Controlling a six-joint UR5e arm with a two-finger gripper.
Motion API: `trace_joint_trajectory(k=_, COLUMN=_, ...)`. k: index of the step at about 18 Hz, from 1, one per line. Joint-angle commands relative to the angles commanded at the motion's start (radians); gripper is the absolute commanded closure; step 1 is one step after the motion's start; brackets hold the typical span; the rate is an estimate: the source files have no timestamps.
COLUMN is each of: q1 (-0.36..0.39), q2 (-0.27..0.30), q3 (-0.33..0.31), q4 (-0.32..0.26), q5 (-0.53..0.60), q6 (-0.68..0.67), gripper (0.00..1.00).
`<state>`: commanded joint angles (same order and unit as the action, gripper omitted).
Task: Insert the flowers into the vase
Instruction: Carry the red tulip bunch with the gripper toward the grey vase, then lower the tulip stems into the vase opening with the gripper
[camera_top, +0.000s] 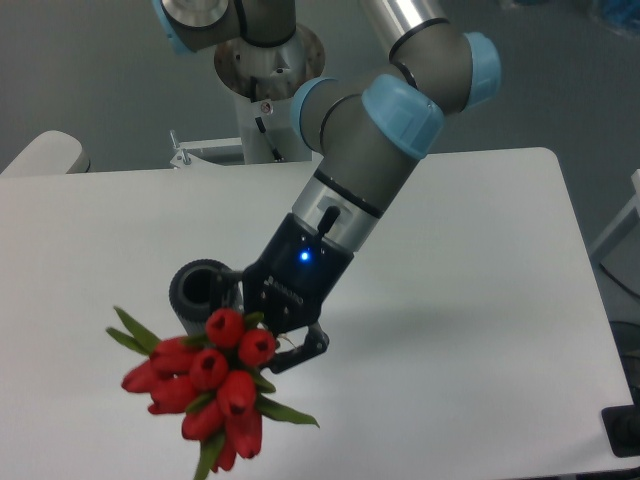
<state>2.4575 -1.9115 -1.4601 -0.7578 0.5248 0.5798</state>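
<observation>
Here we hold the flowers (212, 385) near the tabletop's (470, 300) front edge, the fingers (300, 352) pinching the bunch, just beside the upright vase (203, 293). We should centre the hidden stems over its mouth, then lower slowly; the buds overhang.

Single fixed cam, high front view down onto table (480, 300), mid-range.

Gripper (283, 335) fingers closed on tulip bunch (213, 385); buds hang below-left of fingertips. Grey ribbed vase (204, 296) upright just left of fingers, on white table (470, 300).
</observation>
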Motion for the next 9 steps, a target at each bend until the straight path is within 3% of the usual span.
trace_joint_trajectory(k=5, q1=-0.008, q2=0.060, q3=-0.065, q4=0.006, q5=-0.049, q6=0.028, gripper=0.78)
trace_joint_trajectory(k=9, q1=-0.017, q2=0.098, q3=-0.135, q4=0.006, q5=-0.104, q6=0.135, gripper=0.78)
